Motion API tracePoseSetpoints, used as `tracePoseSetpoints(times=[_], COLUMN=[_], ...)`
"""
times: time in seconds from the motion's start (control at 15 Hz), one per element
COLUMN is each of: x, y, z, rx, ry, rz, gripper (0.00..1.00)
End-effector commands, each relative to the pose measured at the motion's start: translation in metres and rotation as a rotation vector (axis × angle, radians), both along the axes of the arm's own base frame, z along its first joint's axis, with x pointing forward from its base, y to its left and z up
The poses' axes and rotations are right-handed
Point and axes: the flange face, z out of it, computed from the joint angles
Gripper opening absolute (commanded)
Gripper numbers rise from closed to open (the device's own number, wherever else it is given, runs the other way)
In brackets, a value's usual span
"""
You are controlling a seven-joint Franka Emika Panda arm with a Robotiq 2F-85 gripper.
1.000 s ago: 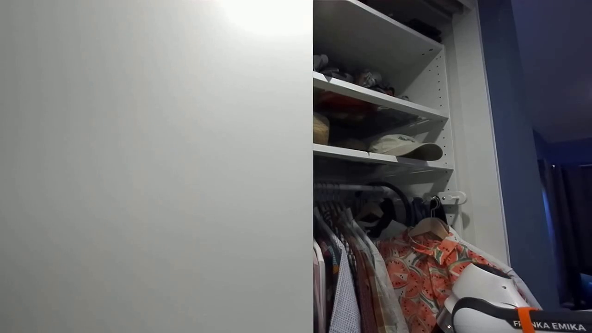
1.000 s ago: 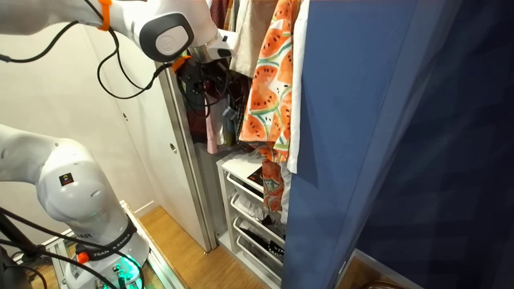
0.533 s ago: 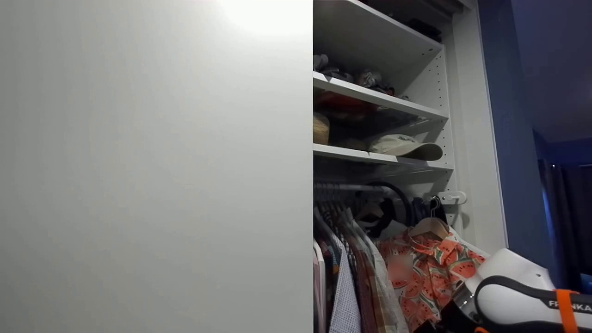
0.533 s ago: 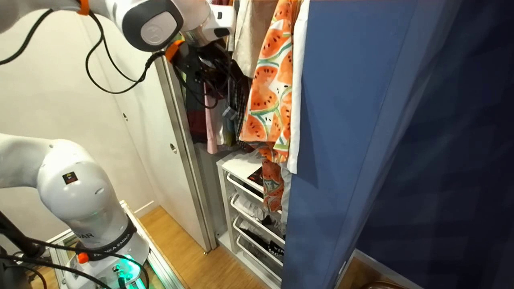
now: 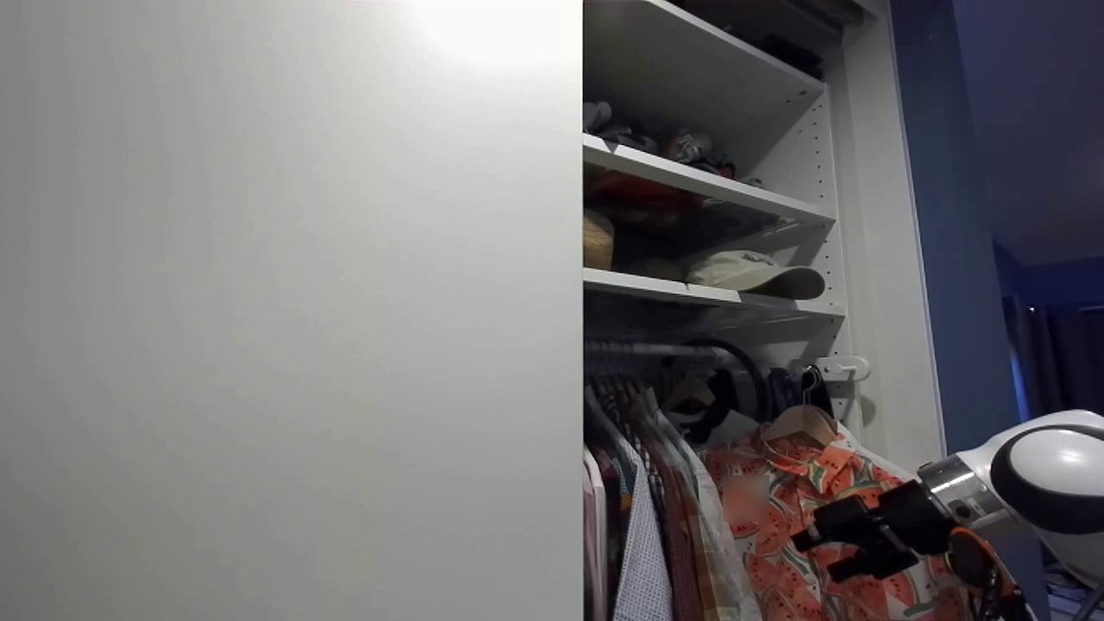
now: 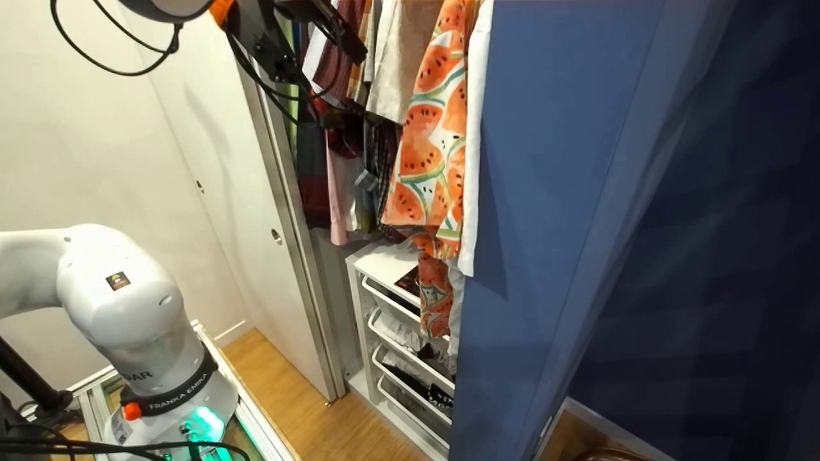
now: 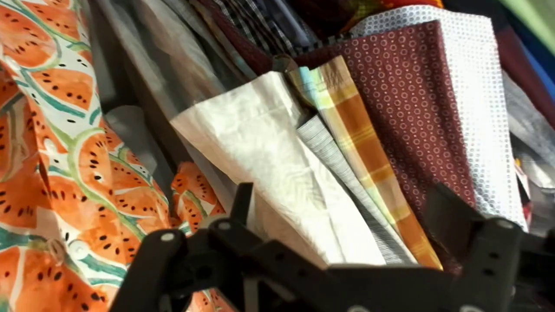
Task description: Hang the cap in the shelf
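Note:
The khaki cap (image 5: 750, 272) lies on a board of the white shelf (image 5: 642, 283) in an exterior view, its curved brim toward the right side wall. It is out of view in the wrist view. My gripper (image 5: 819, 556) is open and empty, below and to the right of the cap in the picture, in front of the watermelon-pattern shirt. It also shows in the wrist view (image 7: 342, 193), with fingers wide apart and hanging clothes beyond them. In an exterior view the gripper (image 6: 338, 86) is near the top, in front of the clothes.
A plain white door panel (image 5: 293, 310) fills the left of an exterior view. The orange watermelon shirt (image 5: 776, 500) and other clothes (image 5: 647, 517) hang below the shelf boards. A blue wall (image 6: 551, 192) borders the closet. A drawer unit (image 6: 400, 307) stands below the clothes.
The arm has moved up in front of the clothes. The gripper has turned and now shows in front of the watermelon shirt. The cap has not moved.

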Motion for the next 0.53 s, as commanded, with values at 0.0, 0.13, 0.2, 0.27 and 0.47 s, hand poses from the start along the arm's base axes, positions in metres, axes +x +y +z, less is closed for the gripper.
tracePoseSetpoints(times=[0.0,0.13,0.2,0.27,0.47], x=[0.0,0.001,0.001,-0.001,-0.011], y=[0.0,0.001,0.001,0.001,-0.005], z=[0.002,0.001,0.001,0.008,0.044], rx=[0.005,0.01,0.011,0.063,0.195], ry=[0.0,0.003,0.003,-0.036,-0.15], rz=[0.001,0.003,0.004,0.022,-0.026], gripper=[1.0,1.0,1.0,1.0,1.0])
